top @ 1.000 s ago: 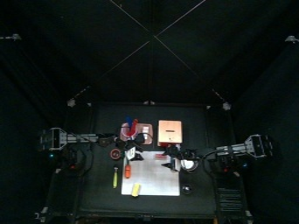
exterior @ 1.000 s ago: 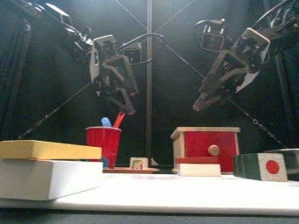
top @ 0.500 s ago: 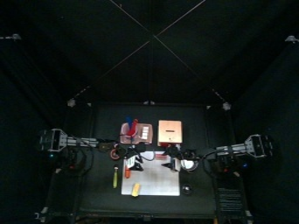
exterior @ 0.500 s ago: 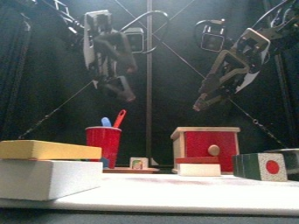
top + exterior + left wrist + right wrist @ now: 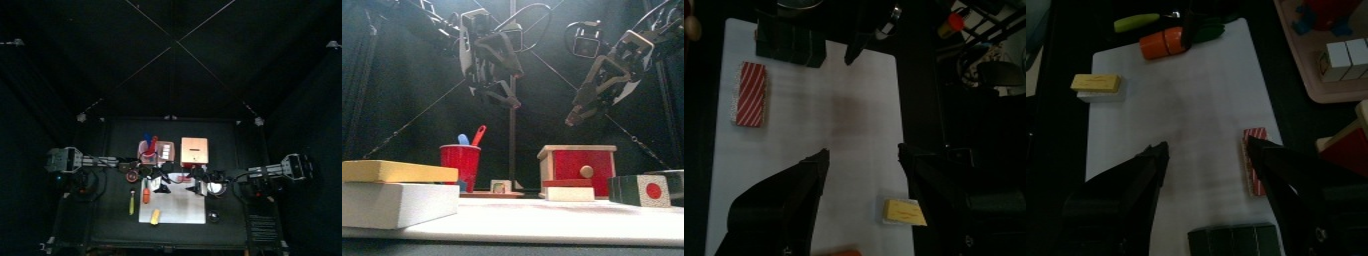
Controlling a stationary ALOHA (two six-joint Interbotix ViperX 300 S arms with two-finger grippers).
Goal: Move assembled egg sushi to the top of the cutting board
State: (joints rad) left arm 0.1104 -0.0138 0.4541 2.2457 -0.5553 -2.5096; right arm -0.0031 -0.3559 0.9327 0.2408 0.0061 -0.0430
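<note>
The egg sushi (image 5: 905,211), a small yellow block, lies on the white cutting board (image 5: 831,120) near one corner. It also shows in the right wrist view (image 5: 1100,84), in the top view (image 5: 152,215), and large at the near left of the front view (image 5: 396,172). My left gripper (image 5: 865,165) hangs open above the board's middle, well clear of the sushi and holding nothing. High in the front view, the left gripper (image 5: 502,92) points down. My right gripper (image 5: 1207,150) is open too, raised over the board's other side (image 5: 577,112).
A red-striped piece (image 5: 751,80) and a black block (image 5: 788,45) lie on the board. An orange piece (image 5: 1164,42) and a yellow-green stick (image 5: 1140,20) sit at its edge. A red cup (image 5: 460,160), a red box (image 5: 579,162) and a pinkish tray (image 5: 154,152) stand behind.
The left arm has swung in from the left toward the board's middle, staying high with its jaws wide. The right arm has not moved.
</note>
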